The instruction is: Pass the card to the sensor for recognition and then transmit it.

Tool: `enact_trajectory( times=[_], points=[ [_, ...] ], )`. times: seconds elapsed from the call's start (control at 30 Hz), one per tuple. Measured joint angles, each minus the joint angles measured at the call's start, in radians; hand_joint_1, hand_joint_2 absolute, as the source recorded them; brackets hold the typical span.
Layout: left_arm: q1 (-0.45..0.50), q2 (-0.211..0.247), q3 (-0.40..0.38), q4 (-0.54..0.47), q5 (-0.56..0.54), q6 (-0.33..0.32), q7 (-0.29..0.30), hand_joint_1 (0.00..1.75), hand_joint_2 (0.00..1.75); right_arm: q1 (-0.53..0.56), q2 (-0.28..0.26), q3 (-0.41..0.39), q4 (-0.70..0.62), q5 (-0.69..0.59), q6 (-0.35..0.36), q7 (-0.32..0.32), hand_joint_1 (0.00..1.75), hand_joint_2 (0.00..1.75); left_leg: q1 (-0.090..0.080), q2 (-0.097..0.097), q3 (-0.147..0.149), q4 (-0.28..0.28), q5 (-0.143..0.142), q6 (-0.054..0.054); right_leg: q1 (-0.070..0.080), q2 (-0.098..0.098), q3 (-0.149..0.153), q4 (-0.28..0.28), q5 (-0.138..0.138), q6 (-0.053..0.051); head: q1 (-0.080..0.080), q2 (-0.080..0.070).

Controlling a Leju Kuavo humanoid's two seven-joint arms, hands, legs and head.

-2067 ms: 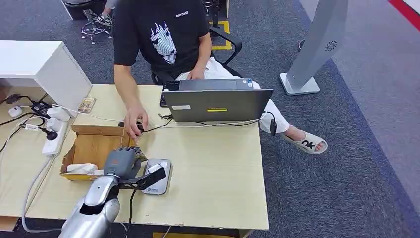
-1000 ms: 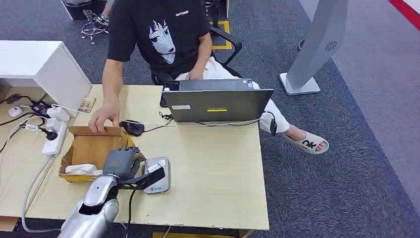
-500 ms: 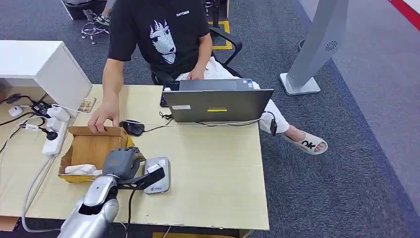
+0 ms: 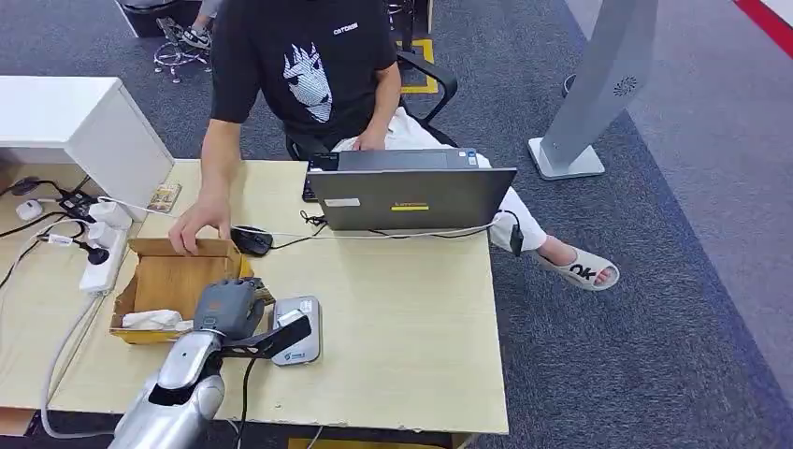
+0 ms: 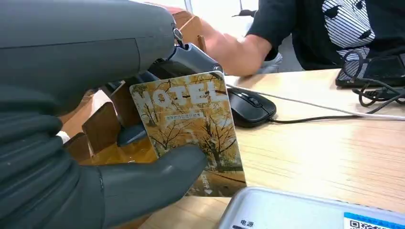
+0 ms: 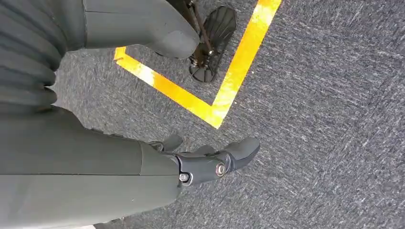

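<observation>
L robot hand (image 4: 227,307) pinches the card (image 5: 191,131) btwn thumb and fingers, card near upright, lower edge just beside the sensor (image 4: 301,342) on the counter (image 4: 402,318), by the cardboard box (image 4: 173,277). R robot hand (image 6: 210,162) hangs over carpet, grasping nothing, fingers apart. Step in hand, as I read it: presenting card to reader. To do well: tilt card flatter, face parallel w/ sensor top, bring it close over the middle, pause for the read, keep pinch firm so card doesn't slip. Person's hand (image 4: 198,224) rests on box rim, near mouse (image 4: 251,240); handover likely goes that way, so lift clear of the cable first.
</observation>
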Motion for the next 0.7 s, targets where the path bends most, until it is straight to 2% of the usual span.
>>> enact_trajectory(
  times=[0.17,0.23,0.4,0.7],
  points=[
    [0.000,0.000,0.000,0.000,-0.001,0.001,0.000,1.75,1.75,0.000,0.000,0.000,0.000,0.000,0.000,0.000,0.00,1.75,0.000,0.000,0.000,0.000,0.000,0.000,0.000,0.000,0.000,0.000,0.000,0.000,0.000,0.000],
    [0.000,0.003,0.000,0.000,-0.032,0.016,0.003,1.75,1.75,0.000,0.000,0.000,0.000,-0.001,-0.003,0.001,0.00,1.75,0.000,0.000,0.000,0.000,0.000,0.000,0.000,0.000,0.000,0.000,0.000,0.000,0.000,0.000],
    [0.000,0.027,0.000,-0.049,-0.051,-0.026,0.021,1.75,1.75,0.000,0.000,-0.001,0.000,-0.002,-0.005,0.001,0.00,1.75,0.000,0.000,0.000,0.000,0.000,0.000,0.000,0.000,0.000,0.000,0.000,0.000,0.000,0.000],
    [0.001,0.038,0.000,-0.077,-0.050,-0.033,0.021,1.75,1.75,0.000,0.000,-0.001,0.000,-0.002,-0.005,0.001,0.00,1.75,0.000,0.000,0.000,0.000,0.000,0.000,0.000,0.000,0.000,0.000,0.000,0.000,0.000,0.000]
  ],
)
